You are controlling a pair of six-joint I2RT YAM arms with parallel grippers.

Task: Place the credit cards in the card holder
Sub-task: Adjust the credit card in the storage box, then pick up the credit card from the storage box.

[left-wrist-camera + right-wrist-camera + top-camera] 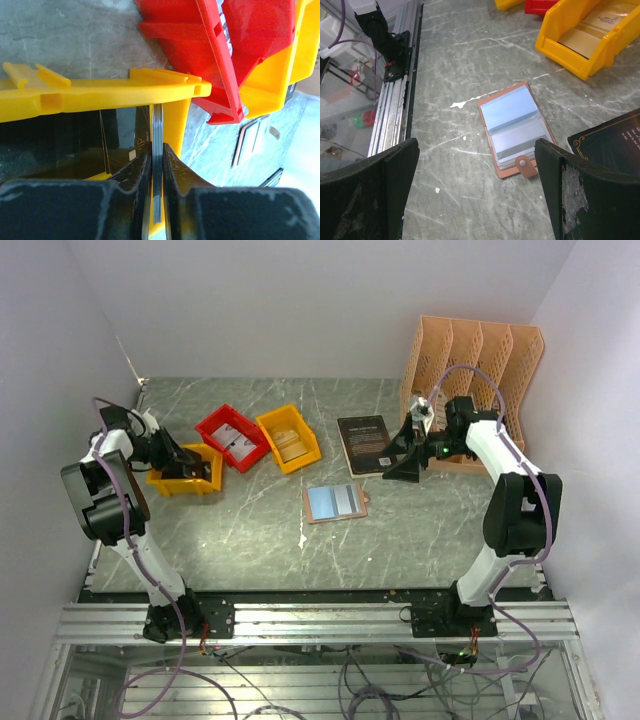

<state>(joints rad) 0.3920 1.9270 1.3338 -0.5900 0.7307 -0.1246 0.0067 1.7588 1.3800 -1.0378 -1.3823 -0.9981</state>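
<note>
My left gripper [203, 469] reaches into the left yellow bin [178, 481]. In the left wrist view its fingers [142, 167] are shut on a thin stack of credit cards [157, 125], seen edge-on and grey-blue, standing upright just behind the bin's rim [100, 95]. The card holder [335, 502] lies open and flat on the table, tan-pink with clear sleeves and a snap tab [526, 165]. My right gripper [402, 466] hovers open to the right of the card holder [515, 127], above the table, with nothing between its fingers [400, 170].
A red bin [232, 437] and a second yellow bin [288, 438] with flat cards inside sit right of the left bin. A black book [363, 444] lies by the right gripper. A peach slotted file rack [470, 370] stands at the back right.
</note>
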